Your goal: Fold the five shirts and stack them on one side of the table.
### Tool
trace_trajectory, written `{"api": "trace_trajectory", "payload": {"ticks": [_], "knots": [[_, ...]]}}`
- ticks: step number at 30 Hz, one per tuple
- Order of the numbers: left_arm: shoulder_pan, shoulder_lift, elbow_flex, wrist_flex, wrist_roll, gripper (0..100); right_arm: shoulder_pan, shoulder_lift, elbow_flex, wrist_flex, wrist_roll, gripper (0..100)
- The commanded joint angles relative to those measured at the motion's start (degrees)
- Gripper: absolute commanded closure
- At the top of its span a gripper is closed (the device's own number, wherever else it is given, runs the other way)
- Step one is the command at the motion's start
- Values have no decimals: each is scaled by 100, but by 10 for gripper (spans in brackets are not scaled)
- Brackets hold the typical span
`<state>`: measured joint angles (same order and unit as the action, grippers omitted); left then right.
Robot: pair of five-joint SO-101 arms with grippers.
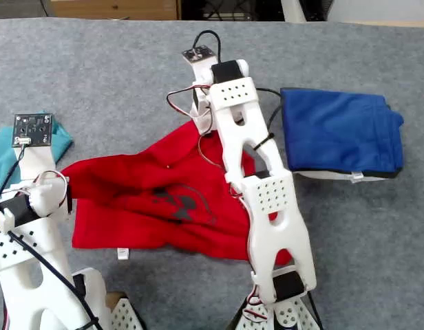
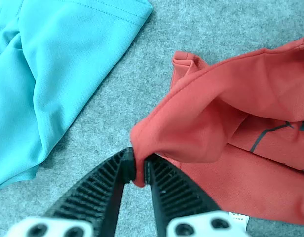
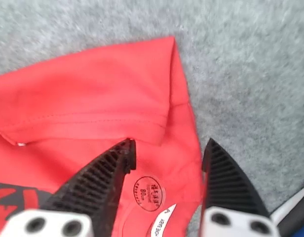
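Now: grey carpet tbl [image 1: 95, 69], wood cabinet [image 1: 115, 8] behind. L jaws pinch red shirt [image 1: 143, 185]; R jaws spread above it.

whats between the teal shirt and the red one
A bare strip of grey table, seen in the left wrist view, separates the teal shirt from the red shirt.

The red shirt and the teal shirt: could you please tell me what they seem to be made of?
The red shirt looks like a thin synthetic sports knit with a matte finish: a fine mesh texture shows and it drapes in soft folds. The teal shirt seems to be the same kind of fine-mesh knit, smooth, with a stitched hem. The exact fibre cannot be told.
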<state>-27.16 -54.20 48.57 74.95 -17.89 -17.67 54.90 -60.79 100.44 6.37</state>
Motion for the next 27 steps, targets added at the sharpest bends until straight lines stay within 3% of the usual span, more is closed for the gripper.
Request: {"api": "trace_trajectory", "payload": {"ticks": [1, 13, 17, 27], "knots": [[4, -105, -84, -35, -35, 972, -141, -277, -233, 79, -53, 804], [-22, -105, -84, -290, -35, 972, -220, -708, 66, 79, -70, 807], [-22, -105, -84, -316, -44, 972, -229, -840, 92, 9, -563, 805], [-31, -105, -75, -316, -44, 972, -114, 664, -163, -334, -659, 807]]}}
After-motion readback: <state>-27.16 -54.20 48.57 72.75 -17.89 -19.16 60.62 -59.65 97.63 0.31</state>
